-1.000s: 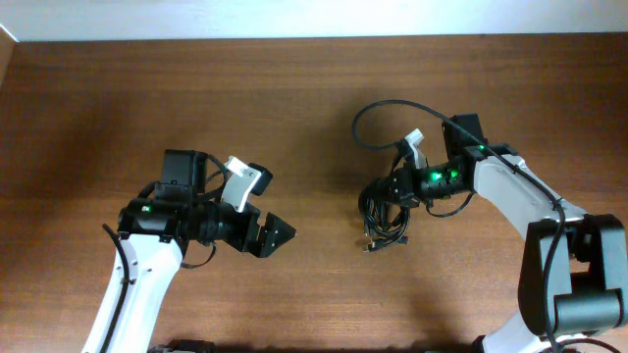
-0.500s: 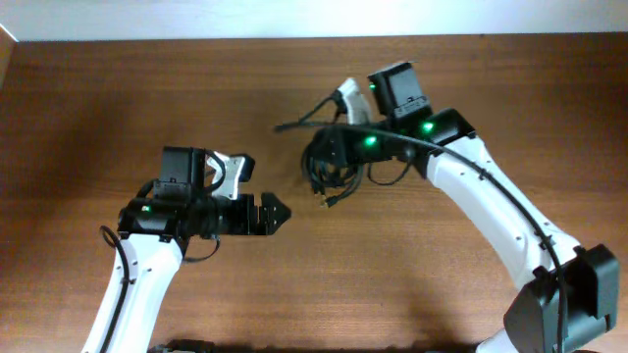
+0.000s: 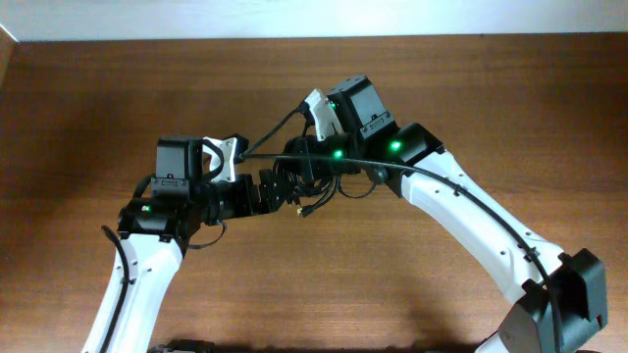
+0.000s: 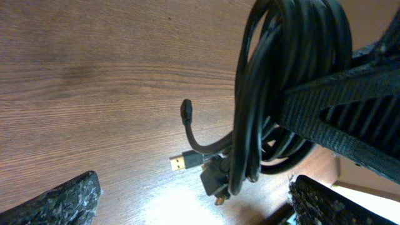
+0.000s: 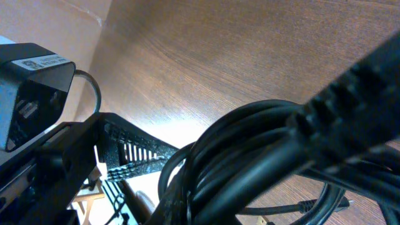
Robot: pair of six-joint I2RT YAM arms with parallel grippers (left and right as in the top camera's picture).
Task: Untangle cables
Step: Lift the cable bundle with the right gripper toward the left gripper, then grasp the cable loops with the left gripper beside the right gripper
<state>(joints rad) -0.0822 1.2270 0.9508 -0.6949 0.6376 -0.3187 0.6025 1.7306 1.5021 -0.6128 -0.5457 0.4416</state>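
Shut the wide-open left gripper (image 3: 267,191), at nine o'clock of the cables (image 3: 293,182) bunched over the table (image 3: 88,108) in the clamped right gripper (image 3: 306,167), on the bunched loops together, then draw gently toward eight o'clock.

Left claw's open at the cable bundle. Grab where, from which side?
Likely the bunched loops of the cable bundle next to the right claw, where strands run parallel. The left claw comes in from the opposite side, jaws straddling them; skip the dangling USB plug.
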